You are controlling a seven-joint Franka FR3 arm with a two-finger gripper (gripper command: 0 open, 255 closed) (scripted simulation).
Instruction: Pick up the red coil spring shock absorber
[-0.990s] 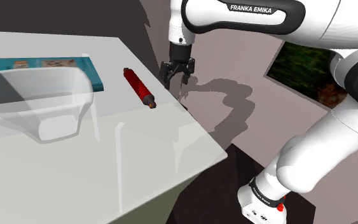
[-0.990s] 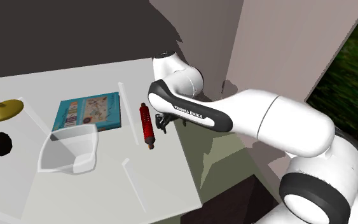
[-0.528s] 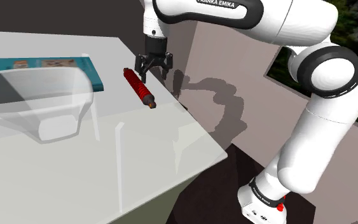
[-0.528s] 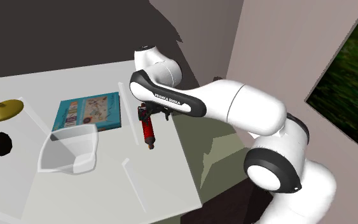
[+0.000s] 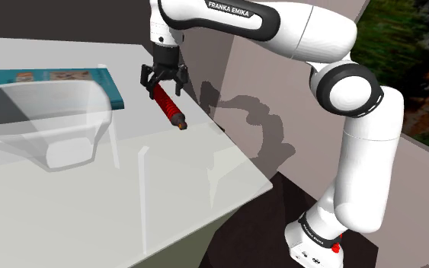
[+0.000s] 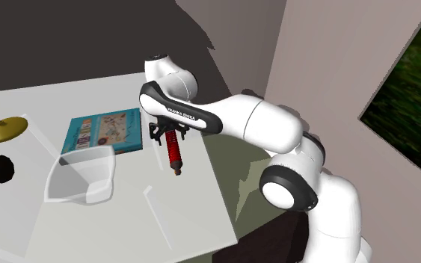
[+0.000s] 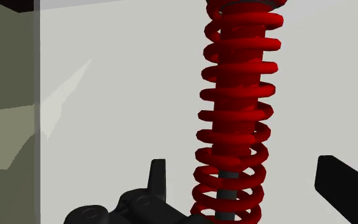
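the gripper [image 7: 246, 178] is hovering wide open astride the red spring [image 7: 238, 108], probably stiff and light; clamping across mid-coil is looking best.

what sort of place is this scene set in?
Likely a room in a house, nothing more specific: a white table, a wall picture of greenery, and a teal book near the red shock absorber.

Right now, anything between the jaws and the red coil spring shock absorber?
Nothing visible. The open jaws straddle one end of the red coil spring shock absorber on the white table, without touching it.
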